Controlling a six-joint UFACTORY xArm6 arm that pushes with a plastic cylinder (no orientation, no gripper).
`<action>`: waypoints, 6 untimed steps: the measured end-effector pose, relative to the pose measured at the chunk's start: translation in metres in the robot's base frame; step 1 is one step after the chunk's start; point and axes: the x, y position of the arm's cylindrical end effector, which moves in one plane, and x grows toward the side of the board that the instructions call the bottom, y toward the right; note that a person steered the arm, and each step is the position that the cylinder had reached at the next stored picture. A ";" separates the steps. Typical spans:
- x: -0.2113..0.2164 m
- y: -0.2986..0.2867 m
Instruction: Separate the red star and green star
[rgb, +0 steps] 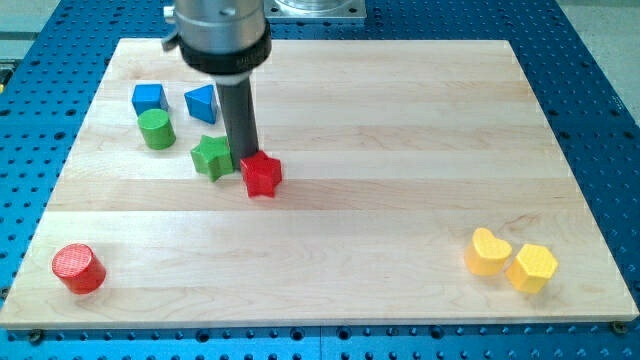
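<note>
Red cylinder (78, 268) nearest. Rod upright, my tip (243, 158) wedged between green star (212, 157) and red star (261, 175); no jaws.

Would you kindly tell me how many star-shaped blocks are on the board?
2: the green star and the red star on its right, with my tip between them. None seems hidden.

You had a pale wood-grain board (330, 200) on a blue perforated table (600, 120). The rod (238, 120) was dark grey under a silver collar. The stars were red (261, 174) and green (212, 156). Other blocks: two blue (148, 98) (201, 102), one green cylinder (156, 129), one red cylinder (78, 268), two yellow (488, 251) (531, 267).
</note>
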 end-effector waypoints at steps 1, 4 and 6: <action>0.019 0.046; 0.061 0.035; 0.110 0.044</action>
